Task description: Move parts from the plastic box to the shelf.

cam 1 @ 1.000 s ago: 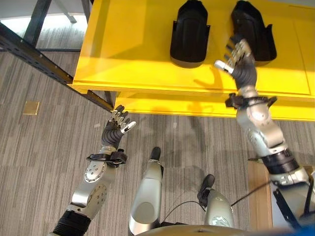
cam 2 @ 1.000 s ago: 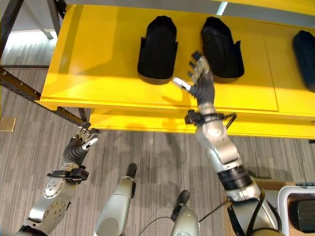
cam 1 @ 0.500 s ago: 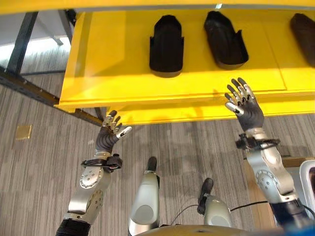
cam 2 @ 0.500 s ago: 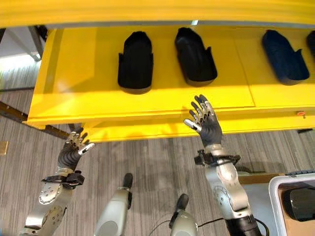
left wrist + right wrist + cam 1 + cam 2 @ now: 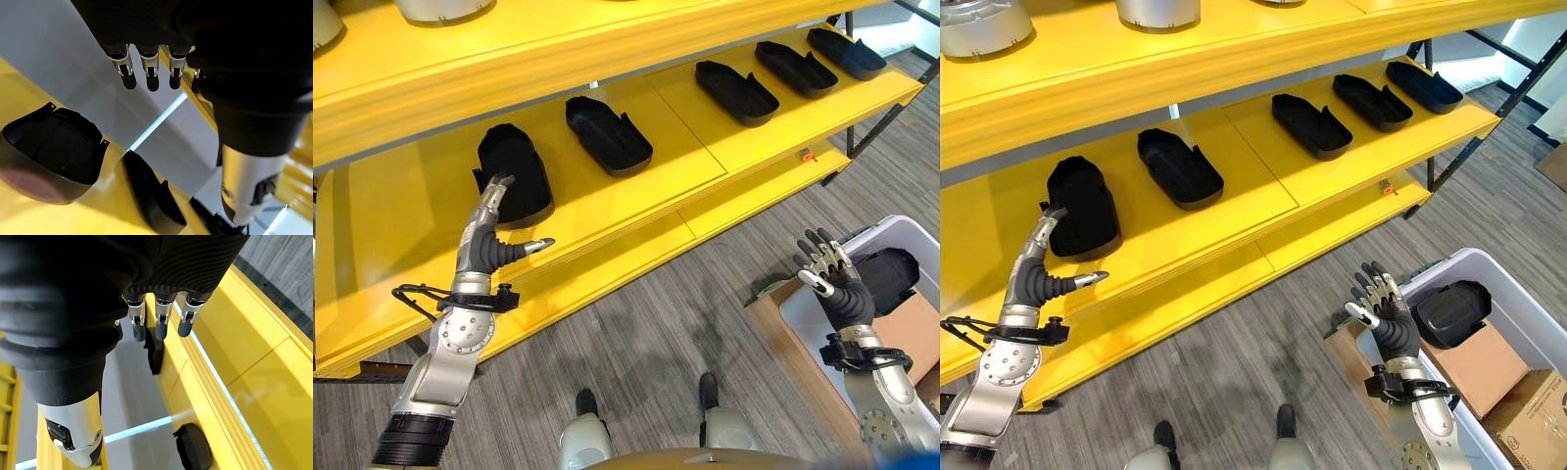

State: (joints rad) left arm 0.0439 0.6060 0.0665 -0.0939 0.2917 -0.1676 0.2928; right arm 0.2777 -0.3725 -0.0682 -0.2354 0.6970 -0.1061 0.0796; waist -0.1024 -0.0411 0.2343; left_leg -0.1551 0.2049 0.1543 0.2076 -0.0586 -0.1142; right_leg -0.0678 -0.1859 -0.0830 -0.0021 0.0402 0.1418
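Yellow metal shelf (image 5: pixel 636 186) runs across in front of me, its middle deck carrying a row of black moulded plastic parts: one nearest my left side (image 5: pixel 514 176), a second beside it (image 5: pixel 609 135), then three more further along toward my right (image 5: pixel 736 92) (image 5: pixel 795 69) (image 5: pixel 846 53). All five lie apart from one another, each with its open hollow facing up. On the deck above sit round silver-grey metal pieces (image 5: pixel 1157 12), near the front edge.

My left hand (image 5: pixel 487 247) is raised in front of the middle deck, just at the near end of the first black part. Its fingers (image 5: pixel 494 196) are straight and spread, the thumb stuck out sideways, and it holds nothing. In my left wrist view the same straight fingers (image 5: pixel 149 68) point past that first part (image 5: pixel 51 156).

My right hand (image 5: pixel 1389 321) is lifted over the grey striped floor (image 5: pixel 646 333), well away from the shelf, fingers loose and spread, palm empty. Just beside it stands the white plastic box (image 5: pixel 1513 308), resting on a brown cardboard carton (image 5: pixel 783 333). Inside the box lies one more black moulded part (image 5: pixel 1449 311), next to a flat brown cardboard piece (image 5: pixel 1481 364).
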